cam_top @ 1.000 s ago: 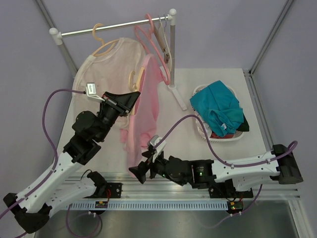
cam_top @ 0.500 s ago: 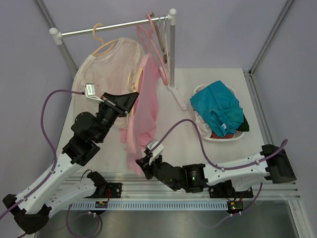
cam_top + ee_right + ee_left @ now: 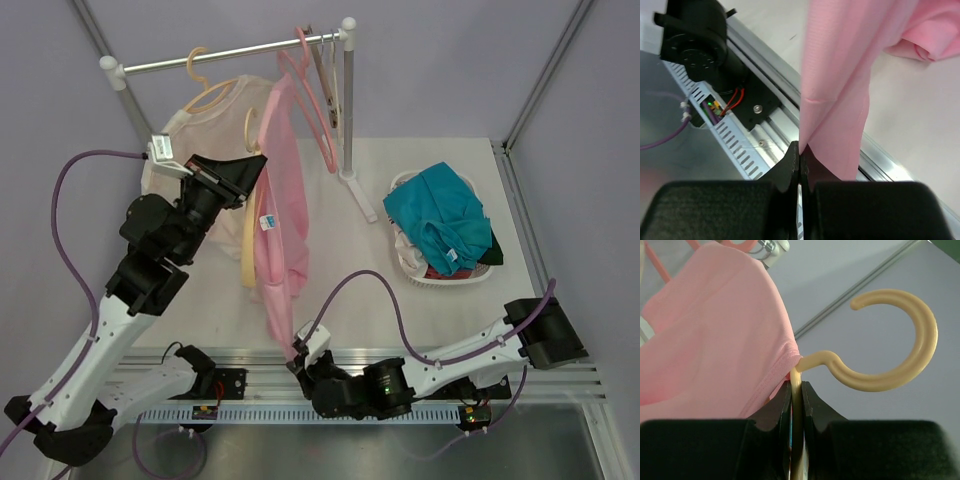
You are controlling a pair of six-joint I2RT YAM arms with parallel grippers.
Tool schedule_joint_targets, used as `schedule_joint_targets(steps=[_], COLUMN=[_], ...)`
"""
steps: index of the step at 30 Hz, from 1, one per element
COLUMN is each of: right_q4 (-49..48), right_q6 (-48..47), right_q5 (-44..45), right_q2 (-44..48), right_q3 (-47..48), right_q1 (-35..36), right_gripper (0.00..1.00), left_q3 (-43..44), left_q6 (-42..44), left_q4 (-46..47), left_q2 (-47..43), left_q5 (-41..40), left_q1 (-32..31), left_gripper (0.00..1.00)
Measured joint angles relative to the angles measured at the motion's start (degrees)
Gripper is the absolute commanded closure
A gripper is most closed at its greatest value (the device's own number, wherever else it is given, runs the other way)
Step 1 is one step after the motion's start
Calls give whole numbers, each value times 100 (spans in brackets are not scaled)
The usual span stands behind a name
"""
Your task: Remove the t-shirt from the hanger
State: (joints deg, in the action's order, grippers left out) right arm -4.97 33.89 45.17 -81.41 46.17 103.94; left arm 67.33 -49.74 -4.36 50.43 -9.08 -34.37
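The light pink t-shirt (image 3: pixel 283 190) hangs stretched in a long strip from the pale tan hanger (image 3: pixel 247 248), its white label (image 3: pixel 266 221) showing. My left gripper (image 3: pixel 253 172) is shut on the hanger's neck just below the hook and holds it up in the air, off the rail. In the left wrist view the hook (image 3: pixel 900 375) curls above my left gripper (image 3: pixel 796 390), with the t-shirt (image 3: pixel 715 330) draped to the left. My right gripper (image 3: pixel 297 352) is shut on the t-shirt's bottom hem (image 3: pixel 840 75) at the table's near edge; it also shows in the right wrist view (image 3: pixel 800 150).
A rail (image 3: pixel 230 55) on a post (image 3: pixel 350 100) carries a cream-white shirt (image 3: pixel 195 125) on a peach hanger and bright pink hangers (image 3: pixel 318 95). A white basket (image 3: pixel 408 262) with a teal garment (image 3: pixel 440 220) stands at right. The metal base rail (image 3: pixel 765 130) runs below my right gripper.
My left gripper has lifted the hanger up and to the left. My right gripper has drawn the hem down toward the near edge, pulling the t-shirt long and taut.
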Motion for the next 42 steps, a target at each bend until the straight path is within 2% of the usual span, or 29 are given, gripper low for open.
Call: schedule_joint_targets(steps=[6, 10, 11, 12, 13, 14, 16, 17, 24, 26, 29, 31, 33, 38, 42], right_q4=[103, 227, 271, 350, 402, 439, 546, 684, 1290, 1401, 1572, 1696, 1764, 1746, 1556], right_q6=[310, 317, 225, 136, 7, -90, -369, -494, -1145, -1362, -1648, -1788, -1882, -2009, -1941], right_q5=[90, 184, 243, 302, 339, 321, 188, 74, -979, -1322, -1891, -2393, -2697, -3748, -4238], right_q2=[0, 13, 42, 96, 168, 247, 463, 592, 2009, 2503, 3001, 3091, 3038, 2555, 2321], right_q3=[-131, -142, -136, -118, -87, -48, 90, 221, 866, 890, 935, 1045, 1167, 1440, 1375], right_q1=[-468, -981, -1071, -1128, -1139, -1139, -1139, -1139, -1362, -1768, -2837, -3700, -4236, -4590, -4675], right_gripper=[100, 100, 96, 89, 61, 44, 23, 19, 16, 18, 19, 18, 16, 16, 24], left_q3=[483, 420, 297, 164, -7, -221, -586, -737, -1558, -1628, -1635, -1635, -1635, -1635, -1637], left_q6=[-140, -343, -398, -437, -466, -485, -481, -468, -337, -271, -214, -186, -146, -111, -114], left_q4=[-354, -334, -310, -334, -348, -358, -496, -584, -1150, -1252, -1305, -1303, -1305, -1294, -1292], left_q2=[-4, -299, -466, -629, -815, -1029, -1423, -1585, -2120, -2120, -2098, -2103, -2116, -2118, -2127], left_q5=[507, 942, 1049, 1130, 1217, 1290, 1388, 1432, 2052, 2352, 2857, 3139, 3340, 3751, 3932], left_q1=[4, 22, 28, 33, 33, 33, 39, 44, 48, 48, 48, 48, 48, 50, 50], left_gripper=[100, 100, 100, 100, 100, 100, 100, 100, 100, 100, 100, 100, 100, 100, 100])
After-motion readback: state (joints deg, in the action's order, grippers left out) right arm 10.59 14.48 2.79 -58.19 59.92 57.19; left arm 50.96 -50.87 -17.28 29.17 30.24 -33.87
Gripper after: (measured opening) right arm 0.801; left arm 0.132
